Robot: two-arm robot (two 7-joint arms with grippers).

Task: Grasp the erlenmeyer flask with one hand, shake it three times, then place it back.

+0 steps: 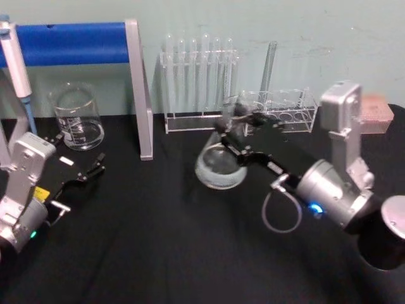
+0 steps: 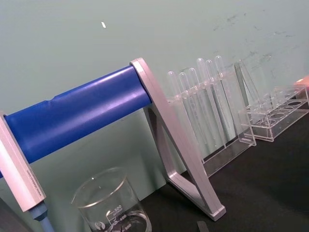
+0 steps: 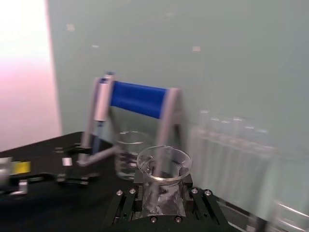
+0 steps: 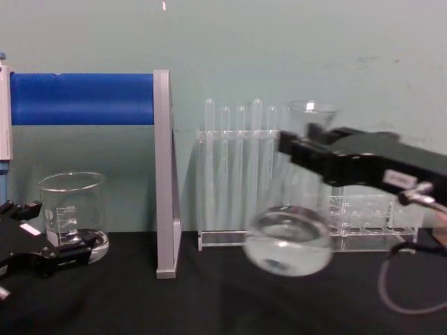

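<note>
Erlenmeyer flask [image 1: 220, 166] sits near the centre of the head view, tilted and, as far as I can judge, lifted just off the black table [image 1: 177, 253], with the test tube rack [image 1: 199, 88] at its 12 o'clock. My right gripper [image 1: 235, 132] comes in from 4 o'clock with its jaws clenched on the neck, while the left gripper [image 1: 85, 171] is parked at 9 o'clock by the beaker [image 1: 78, 117], jaws released. I take this as the shaking step. Next I need to hold the clamp firm through the swings, then right the flask and lower its base flat onto the table before letting go.
</note>
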